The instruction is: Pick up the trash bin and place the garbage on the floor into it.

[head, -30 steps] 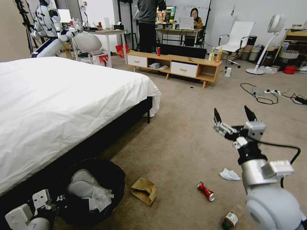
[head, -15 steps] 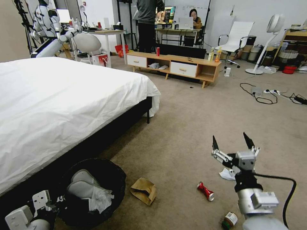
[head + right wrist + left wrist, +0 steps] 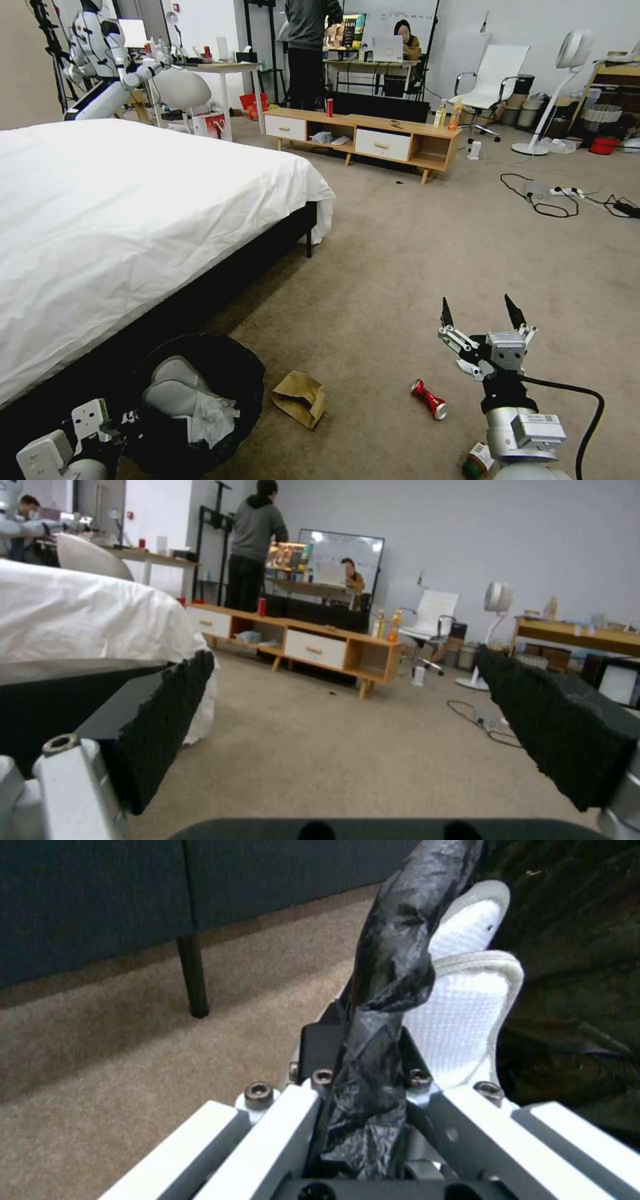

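Head view puts the right gripper (image 3: 481, 313) low over the floor (image 3: 400, 253), its two dark fingers spread apart and empty, with a crumpled white tissue (image 3: 465, 365) just behind its knuckles, the crushed red can (image 3: 429, 399) a little to its left and the small brown jar (image 3: 477, 460) near the arm's base. The brown paper bag (image 3: 300, 397) lies between the can and the trash bin (image 3: 193, 400), which sits low beside the bed (image 3: 133, 220) with white items already inside. In the left wrist view the left gripper (image 3: 363, 1120) is clamped on the bin's rim, the black plastic bag (image 3: 390, 965) bunched between its fingers. To do this step well, I would settle on one piece of garbage, probably the tissue or the can as the nearest, line the open fingers up across its narrow side, and come straight down so the tips reach the carpet without shoving the piece away; the left arm should hold the bin level and within reach. Against the frame a second ago, the right arm has dropped markedly toward the floor, slowing over the last half second, while the bin and litter have not moved.
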Motion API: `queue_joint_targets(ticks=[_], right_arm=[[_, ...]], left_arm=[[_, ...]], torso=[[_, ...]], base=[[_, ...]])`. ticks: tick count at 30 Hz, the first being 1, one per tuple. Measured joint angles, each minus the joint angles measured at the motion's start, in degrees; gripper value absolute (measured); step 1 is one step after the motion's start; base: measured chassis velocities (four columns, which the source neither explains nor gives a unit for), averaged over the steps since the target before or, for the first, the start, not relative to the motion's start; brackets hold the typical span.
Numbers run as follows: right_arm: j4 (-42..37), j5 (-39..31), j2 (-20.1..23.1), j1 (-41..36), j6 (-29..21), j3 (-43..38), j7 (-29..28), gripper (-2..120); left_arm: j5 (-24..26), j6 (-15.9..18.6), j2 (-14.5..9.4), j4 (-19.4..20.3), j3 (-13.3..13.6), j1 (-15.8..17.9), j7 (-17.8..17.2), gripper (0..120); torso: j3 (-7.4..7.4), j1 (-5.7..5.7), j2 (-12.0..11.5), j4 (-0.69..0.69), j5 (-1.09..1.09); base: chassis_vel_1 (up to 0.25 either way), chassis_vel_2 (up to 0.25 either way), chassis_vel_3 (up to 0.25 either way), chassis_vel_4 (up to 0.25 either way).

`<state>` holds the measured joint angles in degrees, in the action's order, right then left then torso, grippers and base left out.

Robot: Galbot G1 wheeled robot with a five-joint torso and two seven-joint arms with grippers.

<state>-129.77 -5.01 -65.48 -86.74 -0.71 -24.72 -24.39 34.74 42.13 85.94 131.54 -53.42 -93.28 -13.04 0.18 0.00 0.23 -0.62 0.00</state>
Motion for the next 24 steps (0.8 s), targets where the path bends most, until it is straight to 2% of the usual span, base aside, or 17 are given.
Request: queue_joint_targets(ticks=[24], right_arm=[[1.51, -1.33, 0.91, 2.25, 0.35, 0.50, 0.05, 100]], left_arm=[[0.07, 0.00, -0.12, -0.35, -0.09, -0.18, 0.00, 2]], torso=[[0.00, 0.00, 0.00, 0.00, 0.00]], base=[[0.000, 0.000, 0.000, 0.000]])
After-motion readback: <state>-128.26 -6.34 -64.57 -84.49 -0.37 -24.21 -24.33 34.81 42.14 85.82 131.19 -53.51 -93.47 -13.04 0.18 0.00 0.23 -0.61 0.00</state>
